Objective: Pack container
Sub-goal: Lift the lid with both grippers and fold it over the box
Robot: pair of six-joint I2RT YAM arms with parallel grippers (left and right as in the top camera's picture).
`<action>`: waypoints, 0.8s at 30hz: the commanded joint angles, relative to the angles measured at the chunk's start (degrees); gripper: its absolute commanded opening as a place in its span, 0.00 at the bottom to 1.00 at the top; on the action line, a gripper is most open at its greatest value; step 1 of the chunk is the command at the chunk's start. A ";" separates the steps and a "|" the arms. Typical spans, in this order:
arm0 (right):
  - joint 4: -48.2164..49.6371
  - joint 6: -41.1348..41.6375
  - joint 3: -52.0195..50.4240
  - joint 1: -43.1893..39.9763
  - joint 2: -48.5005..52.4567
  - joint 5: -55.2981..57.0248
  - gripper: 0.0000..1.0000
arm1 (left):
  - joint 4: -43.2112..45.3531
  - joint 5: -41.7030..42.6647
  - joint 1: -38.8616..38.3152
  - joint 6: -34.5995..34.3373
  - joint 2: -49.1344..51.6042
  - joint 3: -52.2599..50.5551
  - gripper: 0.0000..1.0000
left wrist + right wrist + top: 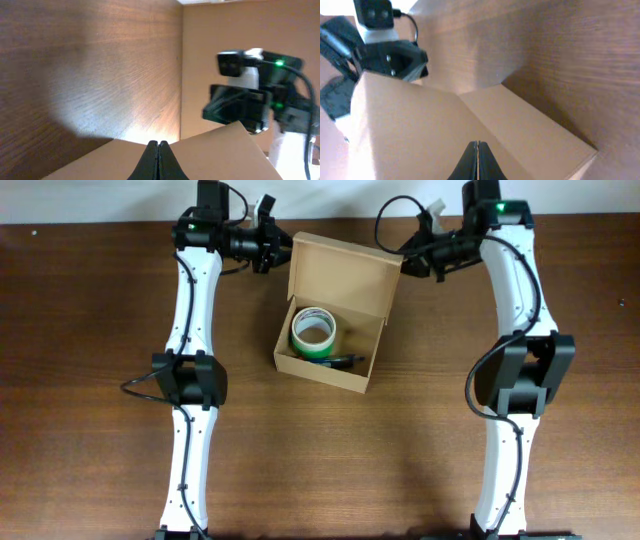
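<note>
Overhead: the container (322, 372) sits mid-counter (100, 330), its flap lid (340, 275) open and leaning back. Inside lie 1 green-and-white tape roll (298, 338) and 1 dark marker (345, 362) along the front wall. The left end effector (275, 248) is just beside the lid's upper left corner, and the right end effector (404, 266) is at its upper right corner.

Left wrist: the left end effector (158, 147) has its 2 fingers pressed together with nothing between them, over tan cardboard of the container (215, 155). The right arm (250, 95) shows beyond.

Right wrist: the right end effector (478, 149) is likewise pressed together and empty, over the container's cardboard (420, 130), with the left arm (385, 55) beyond. Whether either tip touches the cardboard cannot be told.
</note>
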 commanded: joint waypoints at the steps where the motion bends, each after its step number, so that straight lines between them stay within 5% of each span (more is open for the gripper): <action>1: -4.85 -6.49 6.93 1.75 -2.32 7.15 0.04 | -3.87 -3.15 -0.37 4.81 -2.82 0.79 0.01; 15: -21.53 -13.31 19.98 9.73 -3.13 23.63 0.04 | -28.11 -24.20 -2.19 20.63 -17.92 0.79 0.02; 24: -21.55 -12.81 19.91 19.34 -7.61 40.13 0.04 | -28.61 -32.35 -5.86 21.57 -22.80 0.68 0.02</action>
